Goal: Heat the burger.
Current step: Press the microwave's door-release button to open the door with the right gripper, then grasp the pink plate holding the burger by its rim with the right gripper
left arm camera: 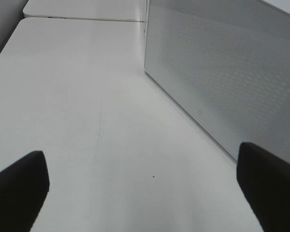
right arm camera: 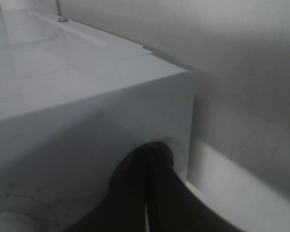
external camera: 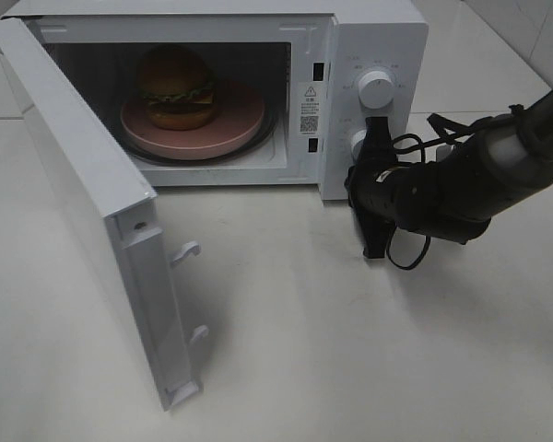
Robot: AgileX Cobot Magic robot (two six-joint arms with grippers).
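Nearest, in the left wrist view, the left gripper hangs over the bare table with its two dark fingertips set wide apart in the lower corners of the frame, holding nothing. In the high view the microwave's door stands swung open across the left of the frame. To the right of centre the right gripper sits against the round button below the knobs of the control panel, its fingers drawn together with only a thin seam between them. Farther back, in the upper left of the high view, the burger sits inside the microwave on the pink plate. It looks light, soft and stacked loose, with a glossy bun that would likely slip and layers that would shear under a squeeze. It is safer moved by the plate's rim than by the bun. The left arm is out of the high view altogether. The right fingertips and the button merge into one dark patch in the right wrist view, but the fingers are shut and do not pinch the button. The dial markings are too small to read, and the burger's far side lies in the cavity's shadow.
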